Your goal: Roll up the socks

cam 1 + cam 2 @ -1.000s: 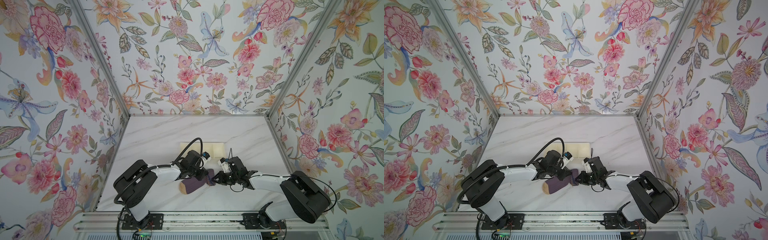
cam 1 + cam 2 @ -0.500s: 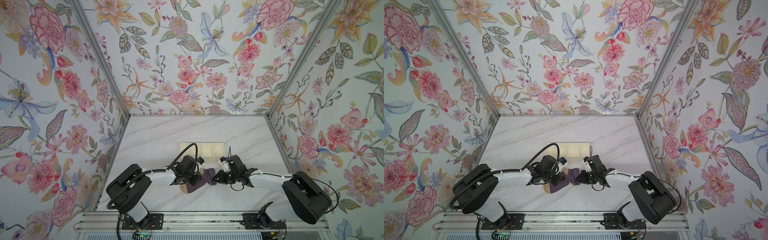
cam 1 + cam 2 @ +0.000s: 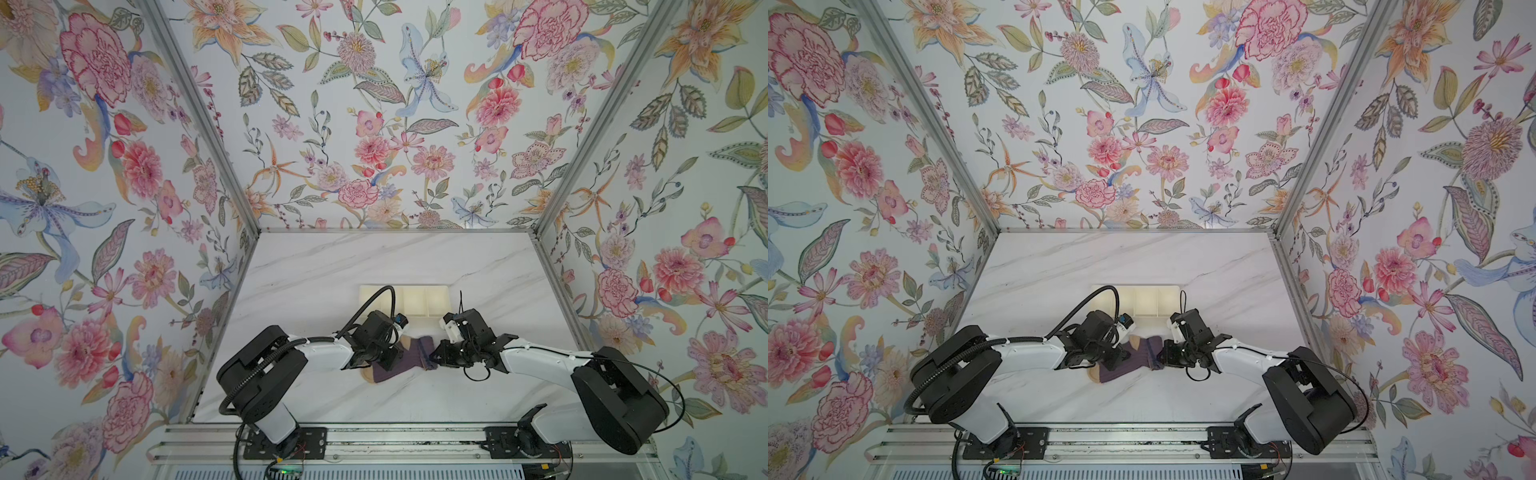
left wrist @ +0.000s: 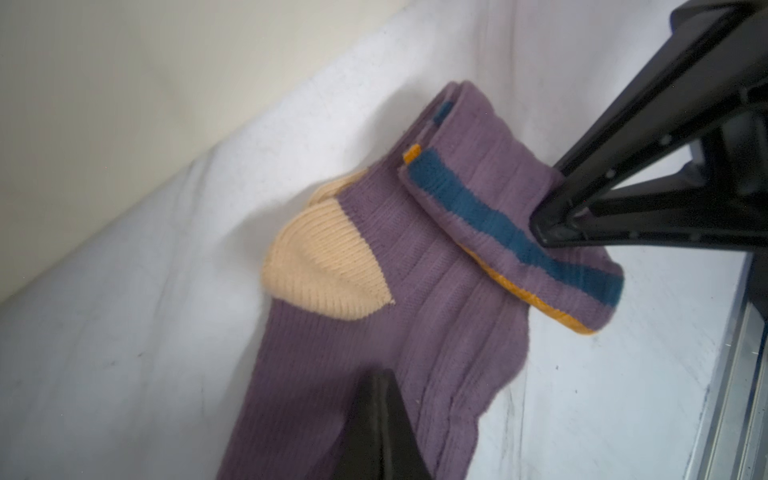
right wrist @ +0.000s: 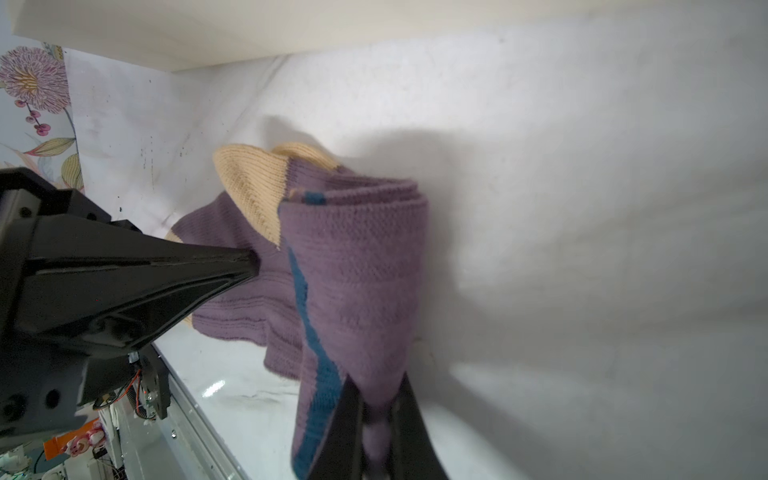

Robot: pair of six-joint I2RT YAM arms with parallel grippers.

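On the left, the left pincer (image 4: 377,388) has its jaws together, and its tip rests on the socks (image 4: 415,324) at mid-length, seemingly pinning them to the marble worktop (image 3: 332,270); the pair lies stacked on the near half of the worktop, in front of a cream divided tray (image 3: 424,299), with the tan toe (image 3: 368,376) leftmost and the tan heel (image 4: 328,270) in the middle, mostly flat; to the right, the striped cuff (image 4: 511,232) is turned over onto the leg in a single fold; the right pincer (image 5: 377,413) is clamped on that fold. I judge the roll barely begun: one turn is made; leg, heel and toe are left to wind in; there is no bundle yet.
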